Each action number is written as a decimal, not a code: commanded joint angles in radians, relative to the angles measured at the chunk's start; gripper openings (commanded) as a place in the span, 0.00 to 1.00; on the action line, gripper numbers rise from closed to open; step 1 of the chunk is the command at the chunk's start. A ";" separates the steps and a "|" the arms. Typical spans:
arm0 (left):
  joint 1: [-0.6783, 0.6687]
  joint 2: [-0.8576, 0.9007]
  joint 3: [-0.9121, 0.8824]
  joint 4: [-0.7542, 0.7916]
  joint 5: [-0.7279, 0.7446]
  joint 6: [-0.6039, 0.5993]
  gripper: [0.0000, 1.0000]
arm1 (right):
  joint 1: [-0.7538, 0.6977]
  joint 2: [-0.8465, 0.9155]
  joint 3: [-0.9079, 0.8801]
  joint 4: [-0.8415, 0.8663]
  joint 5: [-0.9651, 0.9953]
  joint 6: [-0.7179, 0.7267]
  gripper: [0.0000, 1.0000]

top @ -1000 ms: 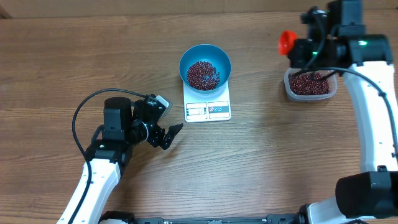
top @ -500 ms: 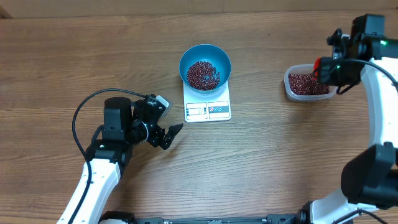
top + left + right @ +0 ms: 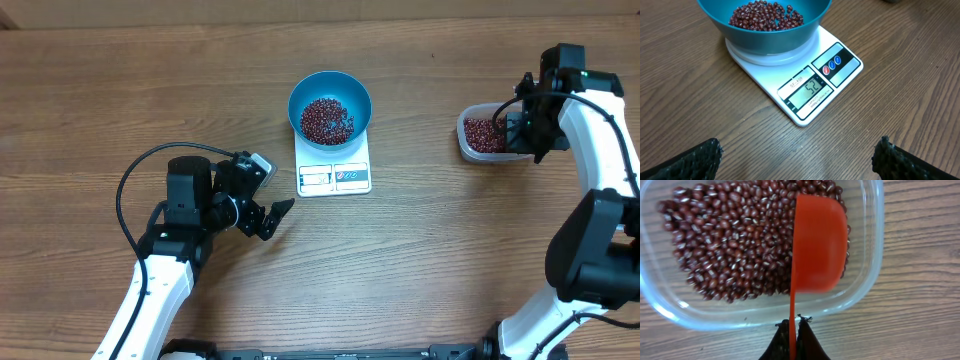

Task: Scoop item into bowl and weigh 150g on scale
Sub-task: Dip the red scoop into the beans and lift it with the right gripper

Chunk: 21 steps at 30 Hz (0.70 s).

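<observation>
The scale [image 3: 335, 178] lies square to the table [image 3: 440, 260], its display edge pointing back towards the robot and its long axis running away from it. The teal bowl [image 3: 296, 100] sits on the far end, with a heap of beans [image 3: 327, 118] inside. The left gripper [image 3: 272, 218] rests near the scale's front left corner, facing it, fingers spread wide and empty. Well apart to the right, a clear tub [image 3: 465, 145] holds more beans. The right gripper [image 3: 793, 330] is pressed together on the thin handle of a red scoop [image 3: 817, 245]. The scoop's long axis runs straight out from the fingers, its cup above the right half of the tub
</observation>
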 commanded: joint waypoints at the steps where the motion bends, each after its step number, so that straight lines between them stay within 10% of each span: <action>1: -0.008 0.003 0.003 0.003 0.008 -0.011 1.00 | -0.005 0.024 -0.008 0.011 0.040 -0.006 0.04; 21: -0.008 0.003 0.003 0.003 0.008 -0.011 1.00 | -0.005 0.024 -0.008 0.045 0.118 -0.006 0.04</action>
